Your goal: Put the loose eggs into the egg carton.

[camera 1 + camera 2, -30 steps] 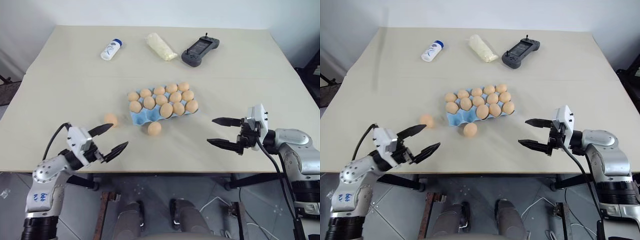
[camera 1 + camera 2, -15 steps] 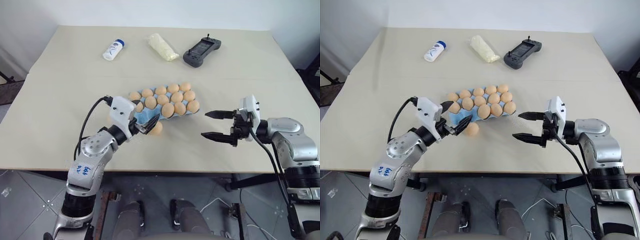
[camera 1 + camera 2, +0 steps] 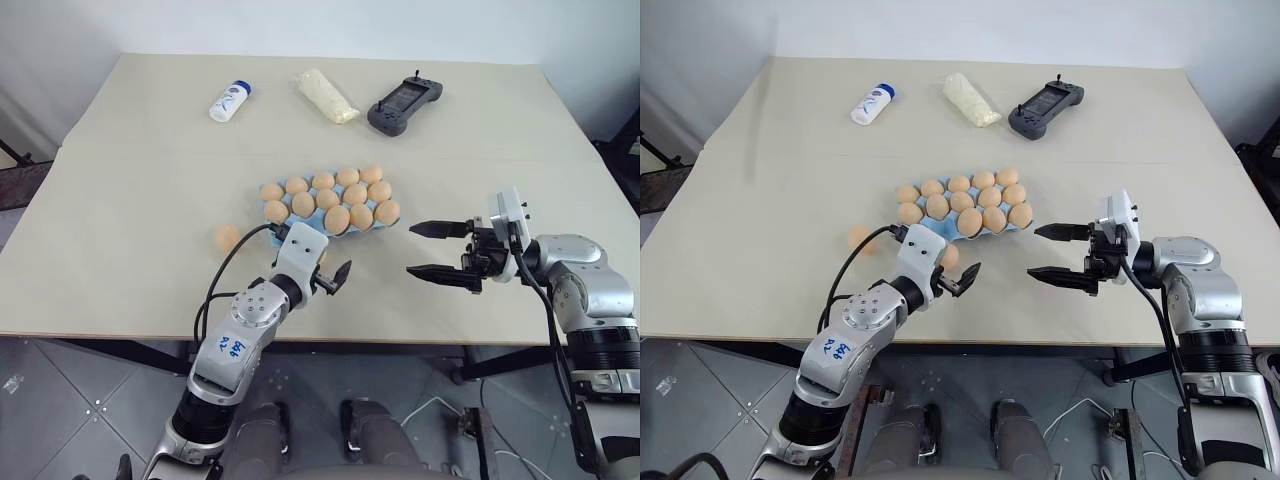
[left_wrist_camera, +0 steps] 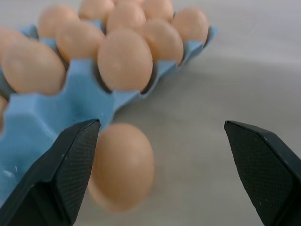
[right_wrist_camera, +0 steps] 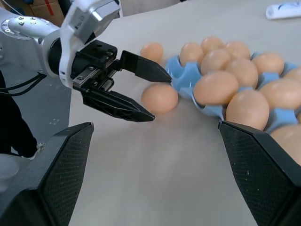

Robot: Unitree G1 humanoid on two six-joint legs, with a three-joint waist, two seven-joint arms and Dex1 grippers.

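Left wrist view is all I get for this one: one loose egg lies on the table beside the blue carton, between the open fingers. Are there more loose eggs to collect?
Observer: Yes. A second loose egg lies on the table, off the egg carton on the robot's left and apart from it.
Operator: Where is the other arm?
Observer: The right gripper hangs open above the table on the carton's right side, holding nothing.
Operator: Anything else on the table?
Observer: Along the far side lie a white bottle, a pale yellow packet and a dark grey controller.
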